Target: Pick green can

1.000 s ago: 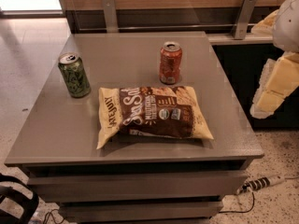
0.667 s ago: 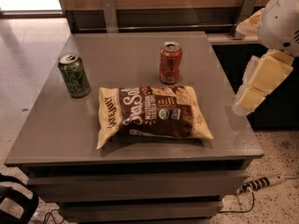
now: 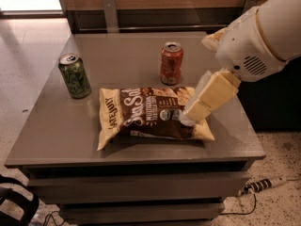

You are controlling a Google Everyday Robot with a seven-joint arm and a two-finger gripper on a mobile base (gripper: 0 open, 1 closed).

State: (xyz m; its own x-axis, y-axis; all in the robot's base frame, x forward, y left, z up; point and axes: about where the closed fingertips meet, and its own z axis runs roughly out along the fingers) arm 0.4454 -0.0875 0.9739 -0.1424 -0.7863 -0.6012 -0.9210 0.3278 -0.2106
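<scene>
The gripper (image 3: pixel 190 114) has swung in over the bag (image 3: pixel 150 114); how far it is spread I cannot tell. The green can (image 3: pixel 74 76) stands upright near the bench's (image 3: pixel 141 51) left edge, well apart from the gripper. Best to cross above the bag, then descend squarely.

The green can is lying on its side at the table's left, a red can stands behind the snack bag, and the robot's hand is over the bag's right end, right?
Not quite: the camera view shows the green can standing upright. The rest holds: it is at the left of the table, the orange-red can behind the snack bag, the gripper over the bag's right end.
</scene>
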